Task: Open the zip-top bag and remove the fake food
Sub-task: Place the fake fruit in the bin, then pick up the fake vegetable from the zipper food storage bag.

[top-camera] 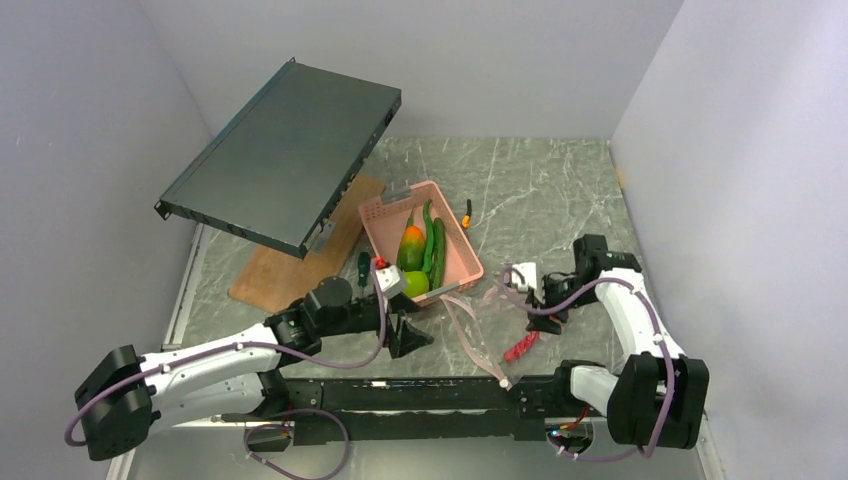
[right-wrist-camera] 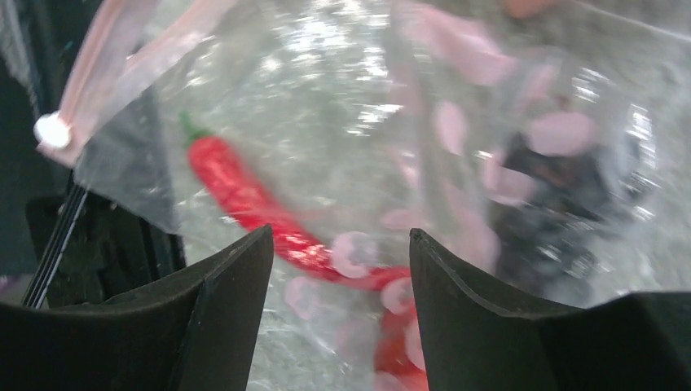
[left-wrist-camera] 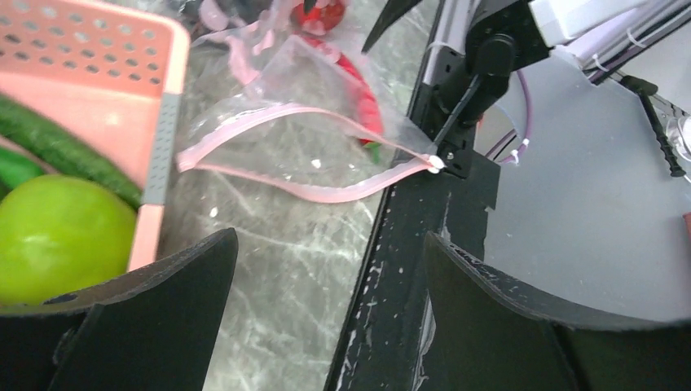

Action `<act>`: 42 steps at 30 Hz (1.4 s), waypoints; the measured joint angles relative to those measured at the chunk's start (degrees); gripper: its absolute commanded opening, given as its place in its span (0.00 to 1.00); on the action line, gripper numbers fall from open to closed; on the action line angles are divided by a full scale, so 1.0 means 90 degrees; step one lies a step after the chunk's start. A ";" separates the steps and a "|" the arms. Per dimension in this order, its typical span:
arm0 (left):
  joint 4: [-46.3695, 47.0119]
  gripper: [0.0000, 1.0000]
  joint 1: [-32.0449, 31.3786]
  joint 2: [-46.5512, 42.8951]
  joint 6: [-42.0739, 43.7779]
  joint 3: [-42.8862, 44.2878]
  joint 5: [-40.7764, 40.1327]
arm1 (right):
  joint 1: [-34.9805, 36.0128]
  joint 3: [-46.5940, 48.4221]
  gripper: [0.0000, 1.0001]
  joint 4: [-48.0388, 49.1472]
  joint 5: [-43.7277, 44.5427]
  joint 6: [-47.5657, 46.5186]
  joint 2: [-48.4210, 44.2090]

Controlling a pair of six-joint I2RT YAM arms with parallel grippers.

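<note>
Black left gripper [left-wrist-camera: 330, 285]: jaws spread wide, clasping nothing; hangs well above the near edge of the marble table [top-camera: 540, 190], just right of the basket's near corner.
right gripper [right-wrist-camera: 342, 277]: jaws parted with a clear gap, no film visibly pinched between them; faces the bag's right side at very close range.
zip-top bag [left-wrist-camera: 310, 138]: lies crumpled on the table between the two grippers, a little ahead of the left jaws and right up against the right ones.
pink zip strip [left-wrist-camera: 277, 114]: gapes in a loop, with the mouth turned toward the left gripper.
white slider [left-wrist-camera: 436, 163]: sits at the strip's near end, against the black rail [left-wrist-camera: 391, 269] along the table's front edge.
red chilli [right-wrist-camera: 244, 195]: shows through the clear film just ahead of the right jaws, green stem end pointing toward the slider corner.
pink basket [top-camera: 455, 215]: stands just left of the bag and beyond the left gripper.
lime-green apple [left-wrist-camera: 57, 236]: rests in the basket's near corner, closest of the food to the left jaws.
long green pods [top-camera: 432, 245]: lie lengthwise in the basket behind the apple, beside an orange-and-green piece [top-camera: 411, 245].
dark flat panel [top-camera: 290, 150]: leans at the far left, above a wooden board [top-camera: 290, 270], well apart from both grippers.
</note>
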 measured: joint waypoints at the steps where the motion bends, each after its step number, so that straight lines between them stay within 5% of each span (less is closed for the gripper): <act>1: 0.0182 0.87 -0.0177 0.0019 -0.0017 -0.0058 -0.0100 | 0.0041 -0.0165 0.62 -0.0138 0.0010 -0.0393 -0.0053; 7: 0.1076 0.84 -0.1190 0.0578 0.0092 -0.0192 -0.0879 | 0.0464 -0.1047 0.60 -0.0260 0.0240 -0.1540 -0.0403; 19: 0.1943 0.81 -0.2123 0.1855 0.0707 -0.0223 -0.2329 | 0.1950 -0.1649 0.42 0.0865 0.1100 -0.1418 -0.0321; 29: 0.3823 0.75 -0.2812 0.2975 0.2086 -0.0760 -0.3254 | 0.2052 -0.1724 0.19 0.1282 0.1073 -0.1205 -0.0491; 42: 0.5491 0.65 -0.2939 0.4240 0.3526 -0.0376 -0.3577 | 0.2033 -0.1756 0.09 0.1360 0.0593 -0.1030 -0.0852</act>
